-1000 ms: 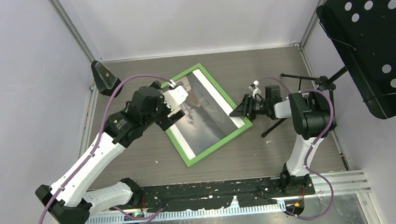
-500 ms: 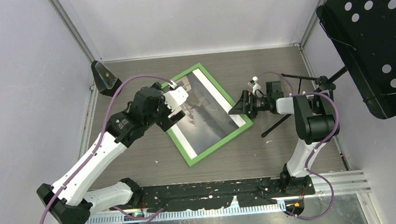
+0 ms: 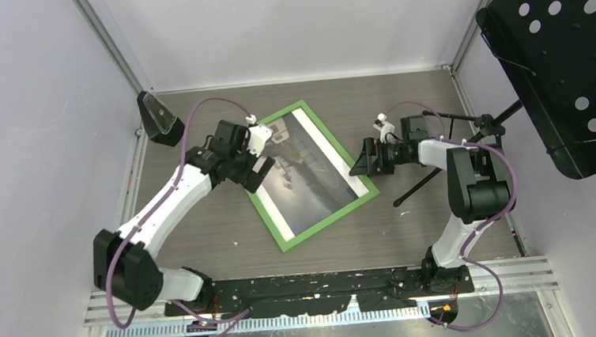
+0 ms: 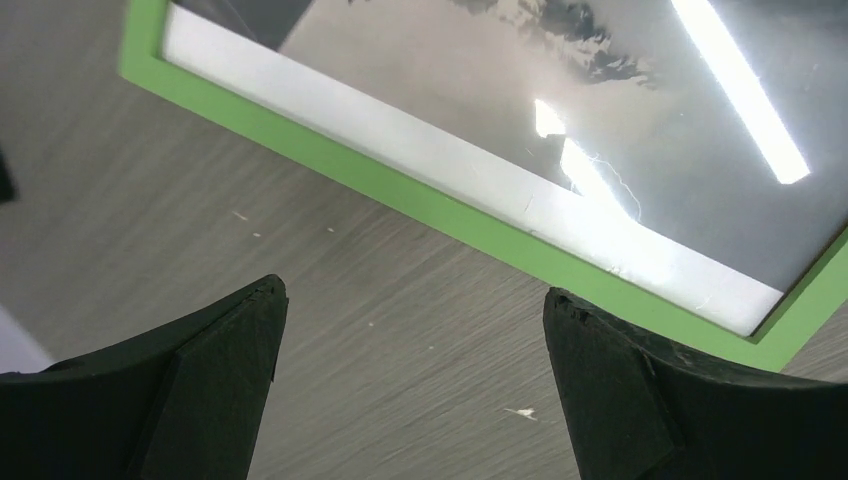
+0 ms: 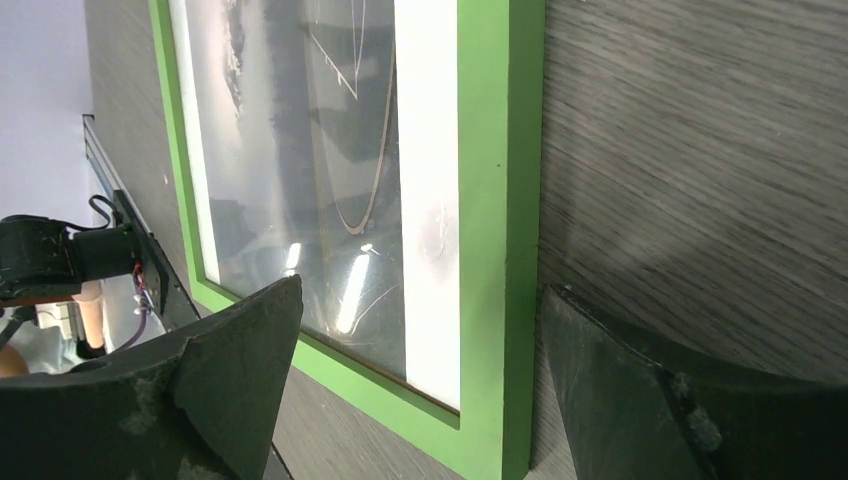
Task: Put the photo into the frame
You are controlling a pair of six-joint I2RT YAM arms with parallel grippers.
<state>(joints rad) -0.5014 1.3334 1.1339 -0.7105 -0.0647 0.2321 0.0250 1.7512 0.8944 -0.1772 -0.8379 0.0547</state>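
Grey wood-grain table (image 3: 401,98), walled booth. Green frame (image 3: 332,219) lies flat mid-table, glossy photo (image 3: 311,175) inside it. Both spread wide & empty: left gripper (image 4: 410,300), right gripper (image 5: 420,300), at opposite frame edges. Frame prob. stiff, light, slick-fronted; grip by rim.

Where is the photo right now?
In the top view, the photo sits inside the green frame, flat on the table, between the left gripper and the right gripper.

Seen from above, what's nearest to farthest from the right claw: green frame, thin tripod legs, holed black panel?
1. Green frame: beside the right gripper, on its left.
2. Tripod legs: just right of it.
3. Holed black panel: far right.
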